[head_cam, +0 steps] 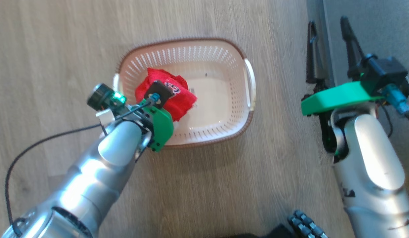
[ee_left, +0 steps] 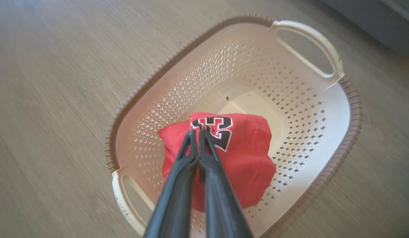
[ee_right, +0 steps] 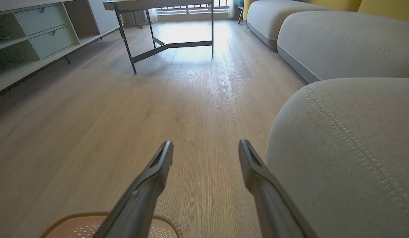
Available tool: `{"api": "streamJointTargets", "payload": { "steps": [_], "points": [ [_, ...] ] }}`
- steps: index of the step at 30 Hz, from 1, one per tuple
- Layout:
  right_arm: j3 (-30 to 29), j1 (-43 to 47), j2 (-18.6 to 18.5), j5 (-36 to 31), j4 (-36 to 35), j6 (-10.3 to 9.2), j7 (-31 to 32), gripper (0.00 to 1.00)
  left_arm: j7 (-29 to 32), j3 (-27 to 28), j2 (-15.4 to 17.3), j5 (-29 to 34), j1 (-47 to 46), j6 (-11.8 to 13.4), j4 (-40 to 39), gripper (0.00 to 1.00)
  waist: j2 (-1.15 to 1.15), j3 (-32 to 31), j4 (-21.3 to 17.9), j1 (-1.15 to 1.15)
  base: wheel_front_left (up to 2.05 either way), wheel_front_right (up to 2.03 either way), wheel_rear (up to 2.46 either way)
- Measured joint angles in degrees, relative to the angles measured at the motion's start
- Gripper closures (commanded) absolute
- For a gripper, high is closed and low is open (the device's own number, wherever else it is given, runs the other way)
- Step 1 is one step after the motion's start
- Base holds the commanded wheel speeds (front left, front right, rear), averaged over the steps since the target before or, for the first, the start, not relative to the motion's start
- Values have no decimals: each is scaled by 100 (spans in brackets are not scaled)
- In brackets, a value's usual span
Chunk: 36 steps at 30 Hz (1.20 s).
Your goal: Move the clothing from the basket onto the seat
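Wood floor (head_cam: pixel 59 39), basket (head_cam: pixel 191 56) on it; clothing (ee_left: pixel 244 165) inside basket, my left claw (ee_left: pixel 198 132) clamped on its top fold. My right claw (ee_right: pixel 206 148): apart, beside basket. Risk: thin pinch slipping when I lift.

Bright red clothing (ee_left: pixel 247 165) with black-and-white number print, cream perforated basket (ee_left: pixel 303 109) with brown rim, grey seat (ee_right: pixel 340 138) with pale stitching, light wood-grain floor (ee_right: pixel 125 115)
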Motion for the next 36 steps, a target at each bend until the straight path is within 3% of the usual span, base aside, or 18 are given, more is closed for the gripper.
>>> {"api": "streamJointTargets", "payload": {
  "steps": [17, 23, 36],
  "points": [
    [55, 782, 1, -41, 517, 0, 0, 0, -235, -13, -10, -1214, 639, 410, -1126, 100, 0, -1654, 401, 0, 0, 0, 0],
    [62, 1001, 1, -80, 615, 0, 0, 0, -242, 229, -13, -1348, 745, 553, -1650, 100, 0, -2029, 513, 0, 0, 0, 0],
    [145, 1518, 2, -26, 783, 0, 0, 0, -258, 733, -5, -1347, 877, 602, -2555, 100, 0, -2793, 703, 0, 0, 0, 0]
  ]
}}
